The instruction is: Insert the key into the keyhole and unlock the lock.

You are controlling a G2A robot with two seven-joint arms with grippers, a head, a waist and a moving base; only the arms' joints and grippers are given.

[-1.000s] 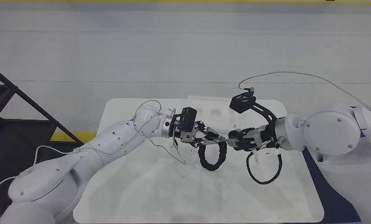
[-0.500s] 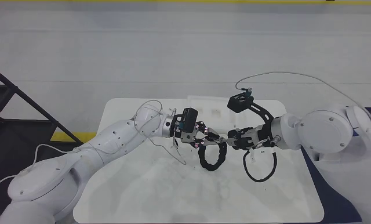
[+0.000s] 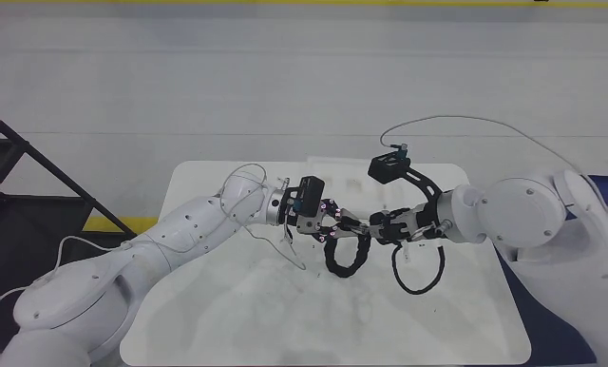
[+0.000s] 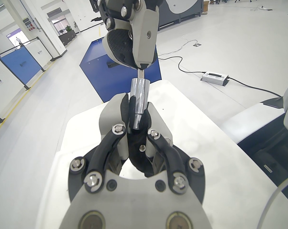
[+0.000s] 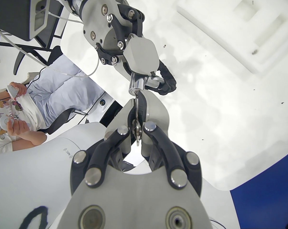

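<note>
Top view: above the middle of the table [image 3: 218, 300], the lock [image 4: 139, 101] sits clamped in the left gripper [image 3: 334, 226], its black cable [image 5: 166, 82] looping below. Within the last second the right gripper [image 3: 378, 224], jaws pinched on the key [image 5: 136, 129], has edged in from the table's right side, and the key's tip now meets the keyhole. The blade looks barely entered, so insertion seems under way and the turn is yet to come. A white foam tray [image 5: 232, 24] lies by the far edge, well apart. The only hindrance appears to be alignment, both pieces being held in mid-air.
</note>
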